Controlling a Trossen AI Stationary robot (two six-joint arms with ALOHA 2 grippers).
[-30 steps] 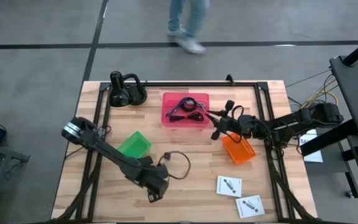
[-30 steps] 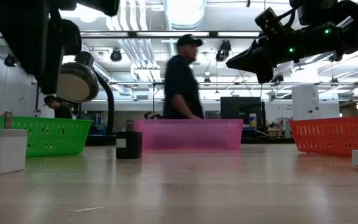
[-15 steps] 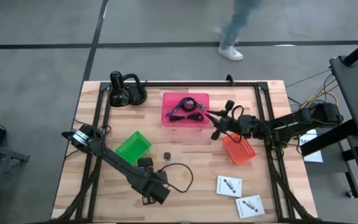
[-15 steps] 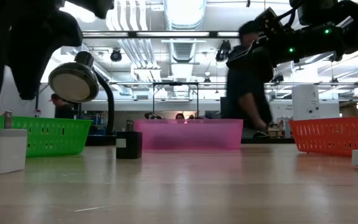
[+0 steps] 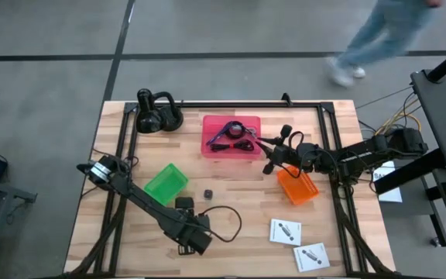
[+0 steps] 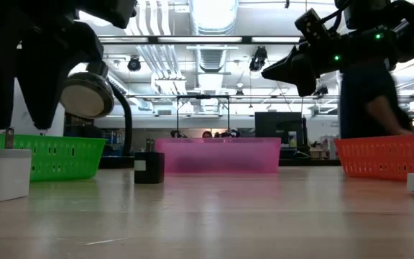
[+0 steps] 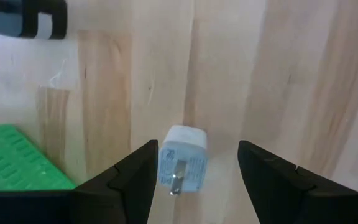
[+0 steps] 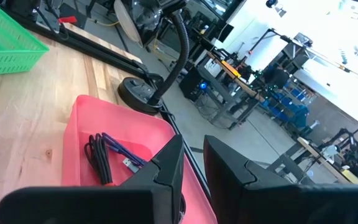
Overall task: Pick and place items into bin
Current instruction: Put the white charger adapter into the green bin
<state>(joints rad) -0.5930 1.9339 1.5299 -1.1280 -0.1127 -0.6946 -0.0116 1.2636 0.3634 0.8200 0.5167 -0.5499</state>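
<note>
Step in hand, as judged: approach for a pick. The left gripper [image 7: 194, 180] is held low over the table, jaws spread wide, straddling a white plug adapter [image 7: 182, 159] that lies on the bare wood with its prongs showing — nothing gripped yet. A straight descent and a close on the adapter's flat sides would be called for next; the block is small and smooth, so a centred grip matters.

Left arm pose: stretched from the table's left edge toward the front middle, wrist down, near the tiny dark cube [image 5: 207, 193]. The green bin [image 5: 166, 183] sits close behind it.

The right gripper [image 5: 270, 165] is parked aloft between the pink bin [image 5: 210, 145] and the orange bin [image 5: 297, 188], fingers nearly shut on nothing. The purple cable [image 8: 124, 154] lies in the pink bin. Two flat white packets [image 5: 285, 231] remain on the table, front right.
</note>
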